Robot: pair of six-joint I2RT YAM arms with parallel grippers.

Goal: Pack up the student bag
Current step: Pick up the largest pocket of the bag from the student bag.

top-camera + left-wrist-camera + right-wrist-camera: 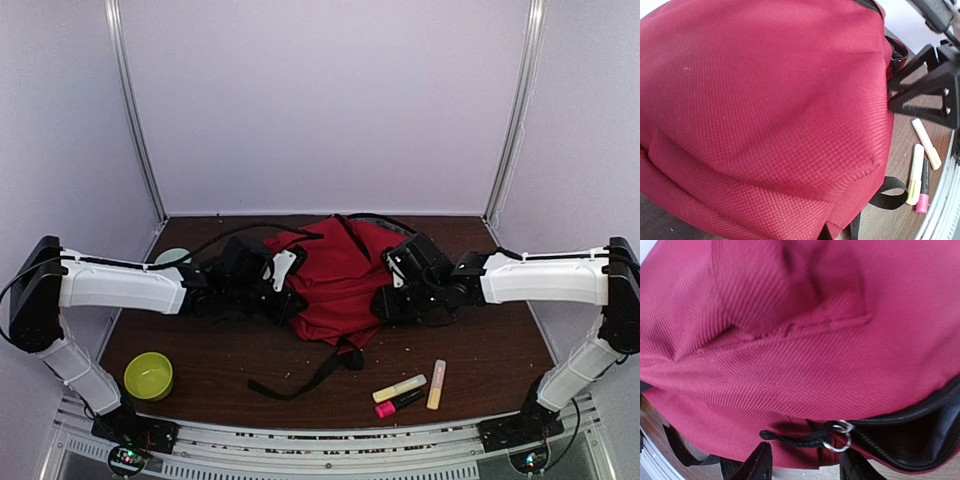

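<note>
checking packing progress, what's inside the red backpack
Only a dark gap shows at the zip opening of the student bag; no contents visible. Red fabric covers the rest. Three markers lie outside on the table.

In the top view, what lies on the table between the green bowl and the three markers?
A loose black strap of the student bag lies between the green bowl and the markers; the top external view shows it.

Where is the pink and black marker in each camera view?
Top external: pink and black marker near the front edge, right of centre, beside the yellow marker.
Left wrist: lower right corner, beside that yellow marker.
Right wrist: not in it.
Shared landmark: the student bag, in all three.
</note>
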